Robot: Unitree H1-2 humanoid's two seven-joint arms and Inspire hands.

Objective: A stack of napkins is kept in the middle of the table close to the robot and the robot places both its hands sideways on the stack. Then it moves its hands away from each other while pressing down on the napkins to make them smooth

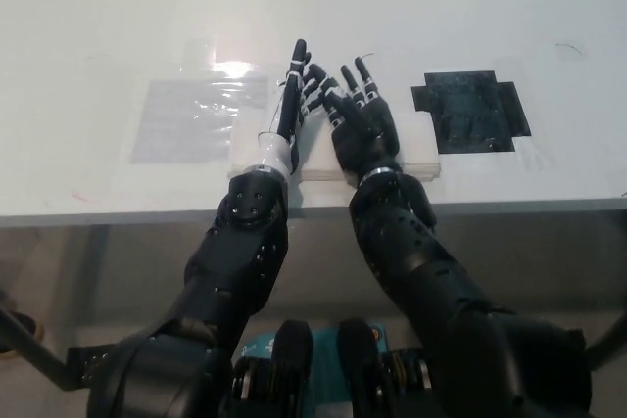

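We see a pale counter (118,26) filling the upper part of the view. On it, a shiny plastic sheet (191,119) lies toward the left and a black patch (473,110) toward the right. Between them, at the middle of the near edge, sits the white stack of napkins (416,149). Our left hand (292,105) hovers edge-on above the stack, fingers straight and holding nothing. Our right hand (361,124) hovers just beside it over the napkins, fingers spread and empty.
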